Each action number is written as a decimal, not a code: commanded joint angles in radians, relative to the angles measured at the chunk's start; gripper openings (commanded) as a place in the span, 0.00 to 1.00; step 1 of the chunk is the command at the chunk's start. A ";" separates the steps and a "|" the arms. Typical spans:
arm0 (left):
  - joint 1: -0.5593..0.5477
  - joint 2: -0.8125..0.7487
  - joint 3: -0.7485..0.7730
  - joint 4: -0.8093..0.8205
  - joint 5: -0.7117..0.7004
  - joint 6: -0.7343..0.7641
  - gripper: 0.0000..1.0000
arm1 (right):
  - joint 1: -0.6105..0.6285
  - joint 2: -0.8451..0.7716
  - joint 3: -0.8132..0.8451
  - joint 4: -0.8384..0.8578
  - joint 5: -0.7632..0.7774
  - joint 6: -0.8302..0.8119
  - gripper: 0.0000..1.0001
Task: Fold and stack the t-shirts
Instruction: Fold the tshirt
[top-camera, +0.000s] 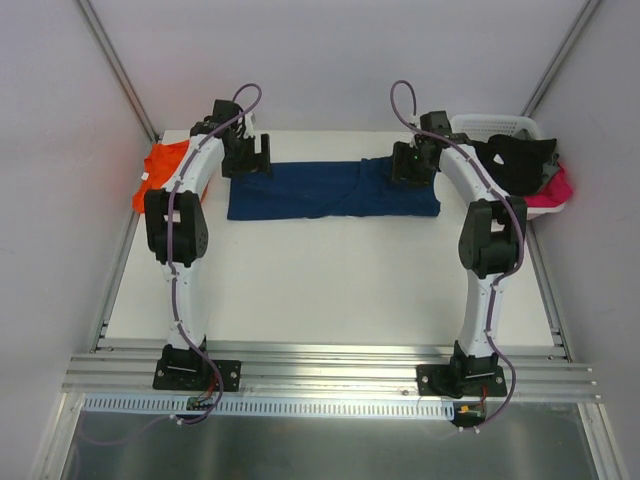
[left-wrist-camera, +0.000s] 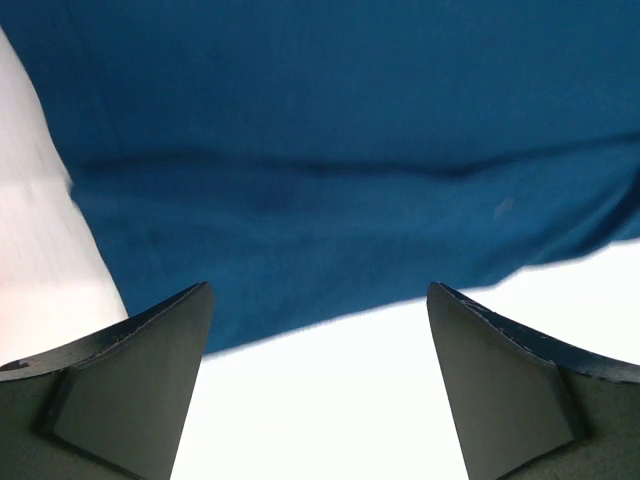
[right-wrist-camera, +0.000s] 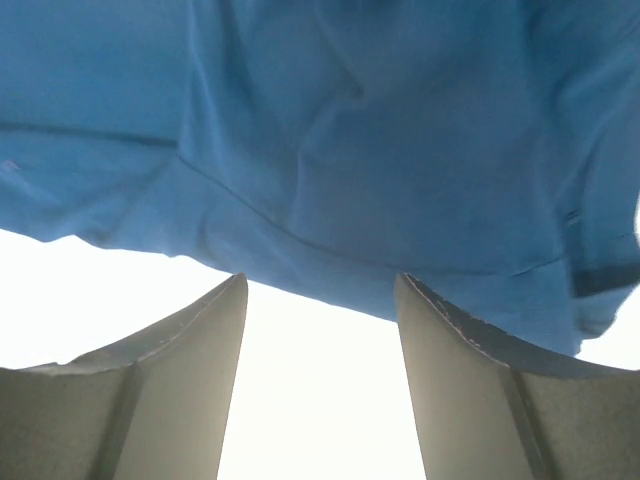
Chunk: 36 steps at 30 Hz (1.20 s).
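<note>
Across the far middle of the white table (top-camera: 330, 290) lies the soft navy blue cloth t-shirt (top-camera: 330, 190), folded into a long band and, I'd judge, light and limp, best pinched at its end corners, where the left gripper (top-camera: 247, 160) and the right gripper (top-camera: 412, 165) hover with jaws apart, while the bright orange t-shirt (top-camera: 160, 172) sits bunched at the far left.

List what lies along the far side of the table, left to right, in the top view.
orange t-shirt → navy t-shirt → white basket, which holds black cloth and pink cloth
</note>
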 joint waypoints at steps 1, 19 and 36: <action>0.002 0.119 0.126 -0.007 -0.023 0.082 0.90 | 0.015 0.006 -0.030 -0.026 -0.068 0.014 0.64; 0.000 0.189 0.073 -0.028 0.014 0.062 0.90 | -0.013 0.186 0.061 -0.050 -0.111 0.095 0.65; -0.104 -0.332 -0.606 -0.065 0.068 -0.008 0.88 | -0.086 0.288 0.307 -0.038 -0.148 0.129 0.66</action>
